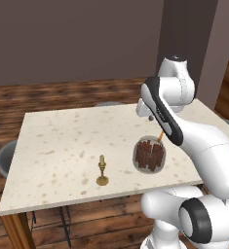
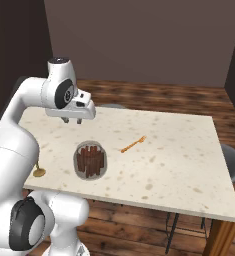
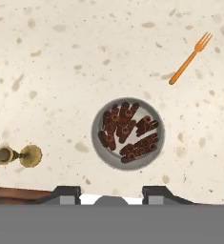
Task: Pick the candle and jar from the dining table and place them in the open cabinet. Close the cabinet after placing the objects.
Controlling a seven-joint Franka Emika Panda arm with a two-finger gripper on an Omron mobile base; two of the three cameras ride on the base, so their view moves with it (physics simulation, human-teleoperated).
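Hand view looks straight down on the jar (image 3: 128, 133), standing on the dining table (image 3: 61, 57) with the candle (image 3: 18, 155) to its left. Gripper (image 3: 111, 194) hovers well above, jaws parted and empty. Next, seemingly: descend centred and grasp it.

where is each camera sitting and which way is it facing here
left base view: behind the arm to its left, looking forward and down at the dining table; white arm at lower right.
right base view: behind to its right, same table; arm at lower left, gripper above it.
hand view: on the hand, looking straight down; finger tips at the bottom.
shared: all three show the jar, candle and orange fork.
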